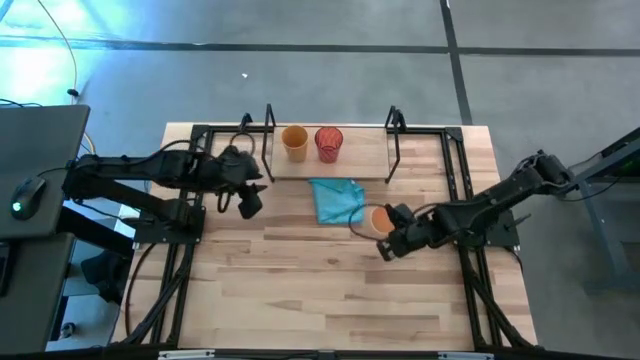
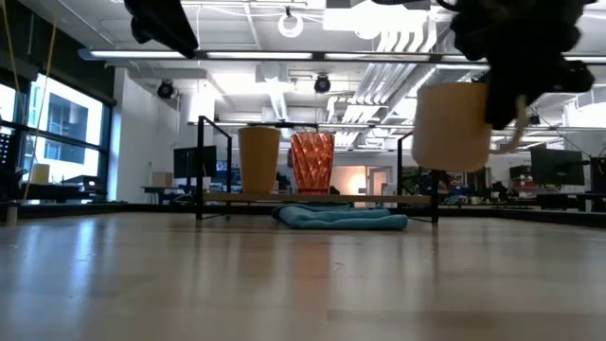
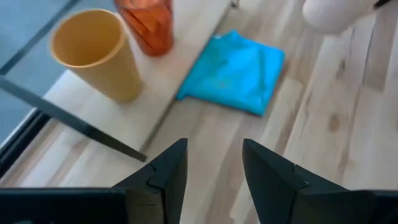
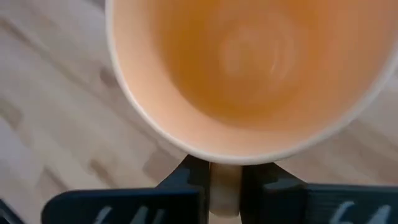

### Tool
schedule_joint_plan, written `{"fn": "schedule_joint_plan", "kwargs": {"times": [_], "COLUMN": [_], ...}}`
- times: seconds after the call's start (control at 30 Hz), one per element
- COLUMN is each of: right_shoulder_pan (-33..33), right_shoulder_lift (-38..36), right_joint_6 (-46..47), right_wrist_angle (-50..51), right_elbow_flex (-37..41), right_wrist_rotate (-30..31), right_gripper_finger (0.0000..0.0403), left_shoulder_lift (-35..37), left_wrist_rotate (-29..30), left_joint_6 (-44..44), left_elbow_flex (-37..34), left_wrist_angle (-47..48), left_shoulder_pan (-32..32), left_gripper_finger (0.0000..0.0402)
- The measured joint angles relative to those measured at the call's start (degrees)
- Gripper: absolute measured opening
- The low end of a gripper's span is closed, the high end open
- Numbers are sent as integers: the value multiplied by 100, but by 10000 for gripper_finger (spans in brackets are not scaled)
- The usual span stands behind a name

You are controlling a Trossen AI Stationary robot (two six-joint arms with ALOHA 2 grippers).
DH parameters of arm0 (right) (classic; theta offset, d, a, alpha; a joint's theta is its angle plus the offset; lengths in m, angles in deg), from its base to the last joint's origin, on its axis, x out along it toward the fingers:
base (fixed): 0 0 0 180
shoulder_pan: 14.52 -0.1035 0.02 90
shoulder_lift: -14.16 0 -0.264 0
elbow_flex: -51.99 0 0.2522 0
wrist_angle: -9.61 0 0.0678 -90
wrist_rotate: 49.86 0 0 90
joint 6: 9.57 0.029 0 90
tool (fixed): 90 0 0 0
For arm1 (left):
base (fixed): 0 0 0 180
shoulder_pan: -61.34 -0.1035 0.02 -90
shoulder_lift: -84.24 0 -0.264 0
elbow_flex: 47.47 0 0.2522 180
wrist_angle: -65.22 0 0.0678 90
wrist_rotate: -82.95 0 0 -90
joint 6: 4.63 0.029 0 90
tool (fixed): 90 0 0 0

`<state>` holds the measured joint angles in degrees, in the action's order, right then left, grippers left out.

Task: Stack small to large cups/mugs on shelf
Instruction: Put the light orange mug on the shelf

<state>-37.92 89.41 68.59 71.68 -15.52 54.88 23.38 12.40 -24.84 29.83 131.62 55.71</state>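
- Bright orange mug with a pale outer wall (image 1: 376,219) is held by its handle in the right gripper (image 1: 385,240), jaws clenched on the handle, as seen in the right wrist view (image 4: 224,186).
- In the low view the mug (image 2: 453,125) is seen lifted clear of the light-wood bench (image 1: 330,290), upright, rim up.
- Mustard-tan tumbler (image 1: 294,141) and dark red ribbed cup (image 1: 328,143) are found standing upright side by side on the low light-wood shelf in a black wire frame (image 1: 365,160); the tumbler is toward the left arm's side.
- Crumpled blue cloth (image 1: 336,200) is seen lying on the bench just in front of the shelf, beside the held mug.
- Left gripper (image 1: 248,205) is noted near the shelf's left end, jaws released and empty (image 3: 211,168).
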Motion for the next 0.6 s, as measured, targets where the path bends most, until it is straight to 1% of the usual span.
{"fn": "schedule_joint_plan", "kwargs": {"times": [0.17,0.37,0.6], "right_shoulder_pan": [430,854,1380], "right_shoulder_lift": [0,0,0], "right_joint_6": [-15,132,285], "right_wrist_angle": [-2,-183,-228], "right_elbow_flex": [-187,-353,-501], "right_wrist_rotate": [312,967,1022], "right_gripper_finger": [20,20,20], "left_shoulder_lift": [536,1076,1318], "left_wrist_rotate": [241,308,311], "left_joint_6": [-196,-307,-421], "left_elbow_flex": [-409,-931,-1177], "left_wrist_angle": [-438,-931,-1020], "left_shoulder_pan": [0,0,0], "left_gripper_finger": [143,143,143]}}
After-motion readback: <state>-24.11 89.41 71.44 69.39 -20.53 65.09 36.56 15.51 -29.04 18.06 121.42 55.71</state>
